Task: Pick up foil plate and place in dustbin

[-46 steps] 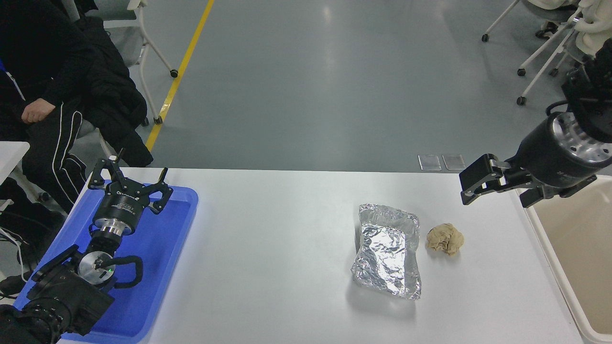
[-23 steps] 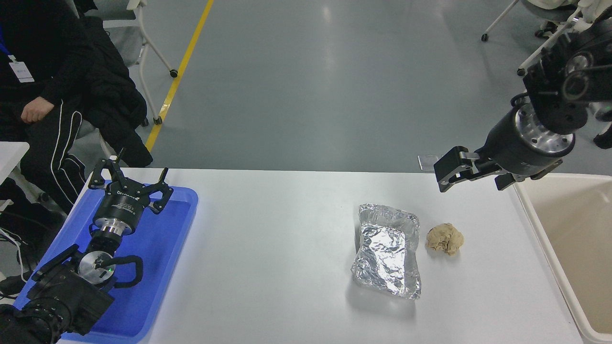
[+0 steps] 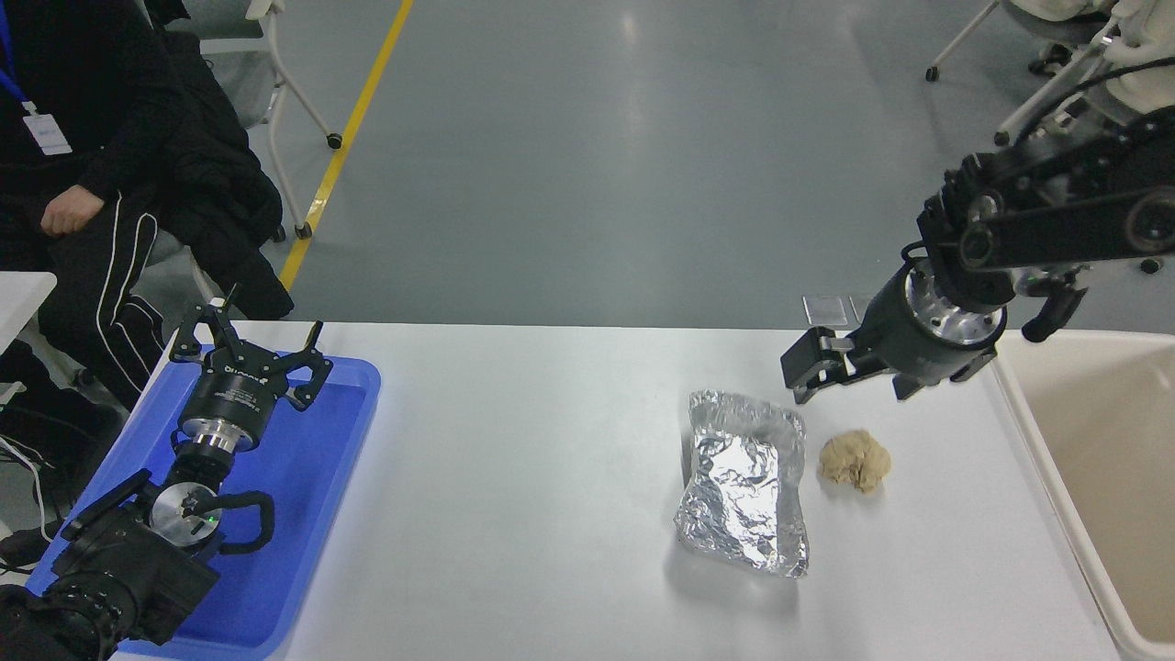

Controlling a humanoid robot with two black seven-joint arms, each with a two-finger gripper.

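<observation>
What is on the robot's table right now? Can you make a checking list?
Surface: white table, bare in the middle.
Job's things: foil plate lying flat; dustbin at the right edge.
Clutter: crumpled paper ball beside the plate; blue tray.
Grippers: right gripper above the plate's far end, holding nothing; left gripper open over the tray.
Cables: black cable on the left arm.
Surroundings: seated person, wheeled chairs.

The white table (image 3: 514, 477) carries three items directly on its surface. A blue tray (image 3: 317, 477) lies at the left edge. The foil plate (image 3: 745, 482), crinkled and silver, lies right of centre. A tan crumpled paper ball (image 3: 855, 461) lies just beside the foil plate's right side, apart from it.
</observation>
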